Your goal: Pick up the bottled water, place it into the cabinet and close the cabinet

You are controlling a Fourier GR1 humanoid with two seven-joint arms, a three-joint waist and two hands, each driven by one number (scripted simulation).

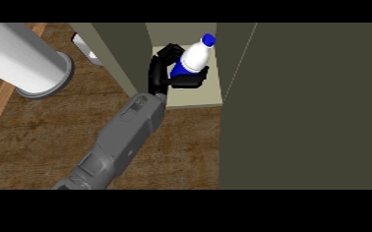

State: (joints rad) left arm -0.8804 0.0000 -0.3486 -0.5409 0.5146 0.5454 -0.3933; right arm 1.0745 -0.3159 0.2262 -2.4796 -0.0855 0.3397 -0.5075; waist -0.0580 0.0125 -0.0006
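Note:
The bottled water (195, 56), white with a blue cap and blue label, leans tilted inside the open cabinet, above its pale shelf (201, 98). My left hand (161, 72) reaches in from the lower left with its fingers and thumb curled round the bottle's lower half, hiding its base. The cabinet's dark olive door (305, 108) stands open at the right, filling that side of the head view. The right hand does not show.
A large white cylinder (29, 61) stands on the wooden counter (44, 137) at the upper left. A small white object (83, 45) sits behind the cabinet's left wall (120, 54), which runs close beside my forearm.

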